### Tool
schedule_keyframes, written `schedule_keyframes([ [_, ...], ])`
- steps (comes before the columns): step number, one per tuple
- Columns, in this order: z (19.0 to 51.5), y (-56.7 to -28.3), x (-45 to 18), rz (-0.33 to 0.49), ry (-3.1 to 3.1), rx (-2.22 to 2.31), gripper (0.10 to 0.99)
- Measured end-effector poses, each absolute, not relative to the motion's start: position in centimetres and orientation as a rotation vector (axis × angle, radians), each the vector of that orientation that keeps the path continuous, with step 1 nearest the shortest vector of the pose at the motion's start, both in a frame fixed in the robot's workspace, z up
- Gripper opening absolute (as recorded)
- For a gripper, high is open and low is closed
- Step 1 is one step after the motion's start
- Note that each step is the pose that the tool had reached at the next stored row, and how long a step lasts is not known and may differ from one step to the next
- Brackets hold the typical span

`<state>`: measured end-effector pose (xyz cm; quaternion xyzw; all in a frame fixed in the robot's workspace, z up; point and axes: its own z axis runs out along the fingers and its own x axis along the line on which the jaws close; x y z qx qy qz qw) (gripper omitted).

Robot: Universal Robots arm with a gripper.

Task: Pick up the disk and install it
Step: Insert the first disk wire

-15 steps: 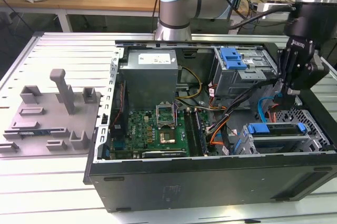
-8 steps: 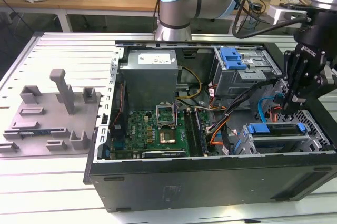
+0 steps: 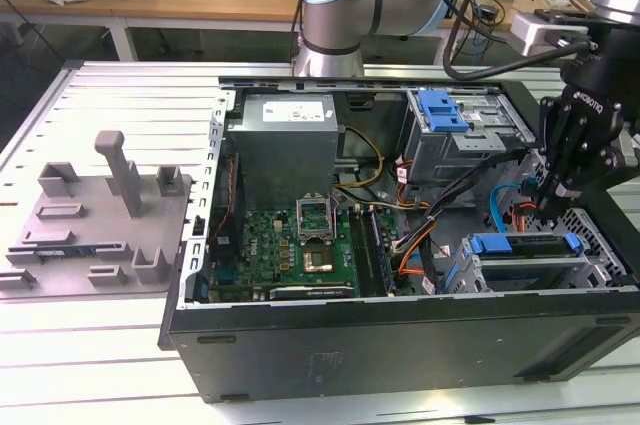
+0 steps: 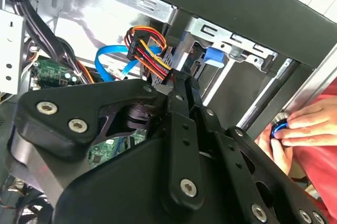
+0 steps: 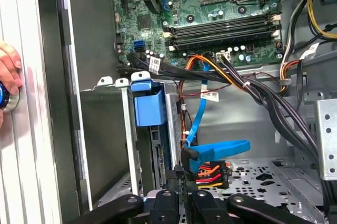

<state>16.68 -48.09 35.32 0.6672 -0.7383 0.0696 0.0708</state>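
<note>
a: the light is bright and even, coming from overhead. in the exterior view the ribbed metal table (image 3: 120,95) is pale, close to washed out.
b: and inside the computer case (image 3: 400,335)?
a: dimmer. its walls throw soft shadow across the motherboard (image 3: 300,245), and the black front panel reads as one flat dark band.
b: what about the wrist views?
a: in the second wrist view the gripper (image 4: 184,84) is a dark mass with a dull sheen on its screw heads. behind it the bright case wall (image 4: 95,29) carries soft cable shadows. in the first wrist view the table strip beside the hand (image 5: 8,66) blows out white, while the perforated bay floor (image 5: 263,176) is evenly grey.
</note>
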Motion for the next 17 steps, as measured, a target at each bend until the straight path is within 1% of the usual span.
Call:
schedule_keyframes([
  [11,35.4,-49.4,16.6,0.183,-2.208,2.053,0.165],
  [17,35.4,-49.5,16.6,0.178,-2.209,2.059,0.165],
])
